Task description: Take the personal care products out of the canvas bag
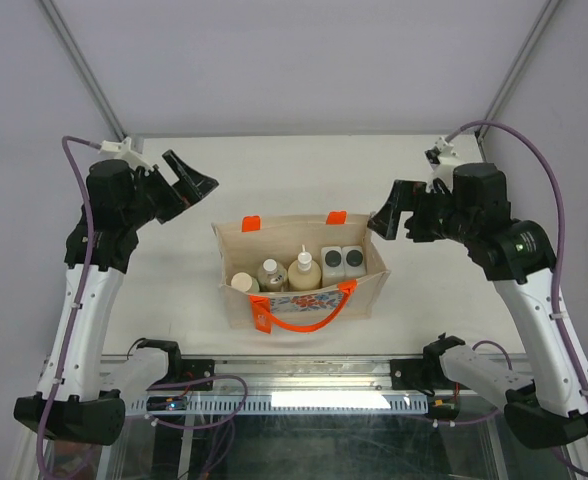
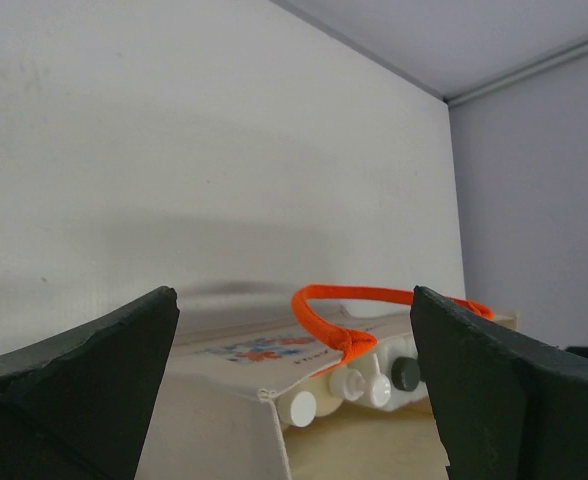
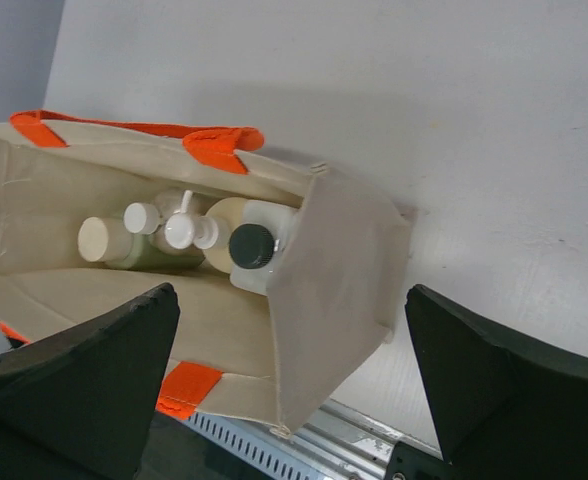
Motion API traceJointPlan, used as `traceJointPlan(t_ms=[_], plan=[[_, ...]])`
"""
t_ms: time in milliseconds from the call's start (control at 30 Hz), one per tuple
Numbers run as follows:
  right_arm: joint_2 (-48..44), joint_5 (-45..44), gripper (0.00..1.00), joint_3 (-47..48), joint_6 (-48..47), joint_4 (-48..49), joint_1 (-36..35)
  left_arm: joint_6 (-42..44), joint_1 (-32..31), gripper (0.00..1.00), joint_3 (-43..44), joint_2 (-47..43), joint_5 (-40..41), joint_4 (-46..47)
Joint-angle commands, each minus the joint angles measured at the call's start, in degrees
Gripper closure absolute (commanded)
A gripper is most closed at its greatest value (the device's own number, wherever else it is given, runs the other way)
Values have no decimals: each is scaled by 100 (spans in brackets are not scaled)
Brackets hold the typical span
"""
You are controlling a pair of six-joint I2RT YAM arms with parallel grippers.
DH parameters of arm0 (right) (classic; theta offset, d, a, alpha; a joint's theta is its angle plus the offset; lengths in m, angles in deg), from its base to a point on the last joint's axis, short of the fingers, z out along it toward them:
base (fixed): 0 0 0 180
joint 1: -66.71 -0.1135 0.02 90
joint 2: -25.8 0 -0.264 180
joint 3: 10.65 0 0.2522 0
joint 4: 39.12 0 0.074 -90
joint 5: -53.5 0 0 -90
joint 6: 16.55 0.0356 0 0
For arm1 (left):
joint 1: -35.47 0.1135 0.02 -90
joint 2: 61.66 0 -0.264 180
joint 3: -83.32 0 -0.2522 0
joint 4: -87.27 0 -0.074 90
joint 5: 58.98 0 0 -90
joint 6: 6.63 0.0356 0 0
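The canvas bag (image 1: 369, 295) stands open in the middle of the table, orange handles flopped outward, floral print on its near side. Inside stand the personal care products in a row: a beige round-capped bottle (image 1: 244, 282), a clear one (image 1: 270, 273), a cream one with a pointed nozzle (image 1: 304, 270) and two white square dark-capped ones (image 1: 332, 260) (image 1: 353, 259). My left gripper (image 1: 189, 178) is open and empty above the table, left of and behind the bag. My right gripper (image 1: 389, 215) is open and empty just off the bag's right end. The right wrist view shows the bag (image 3: 339, 290) and a dark cap (image 3: 251, 245) between the open jaws.
The left wrist view looks along the bag's end wall (image 2: 214, 420), with an orange handle (image 2: 349, 300) arching outward beside the bottle caps (image 2: 404, 373). A metal rail (image 1: 314, 375) runs along the table's near edge. Grey walls close in the back and sides.
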Motion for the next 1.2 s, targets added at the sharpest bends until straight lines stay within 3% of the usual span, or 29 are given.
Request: traceJointPlan(t_ms=[0,233,567,733,967,1033,1167], plan=[[261,1574,0,290,393,462,-3,-556,-378,1,-336,-9,-959,623],[500,2365,0,92,1130,1101,-638,-1023,-1664,1,-635,-113,-571,746],[453,2314,5,-2,1242,963,-1301,-910,-1841,1,0,-300,-810,209],[293,2044,15,-601,1547,983,-1806,-1012,-2512,1,-114,-257,-805,191],[200,1178,36,-810,1502,311,-2305,-1278,-4420,9,-364,-83,578,1],[105,1139,44,-946,1585,291,-2391,-1283,-4863,15,-307,-26,1068,-158],[-122,1198,56,-1316,1835,406,-2537,-1507,-5278,27,-613,20,1115,-182]])
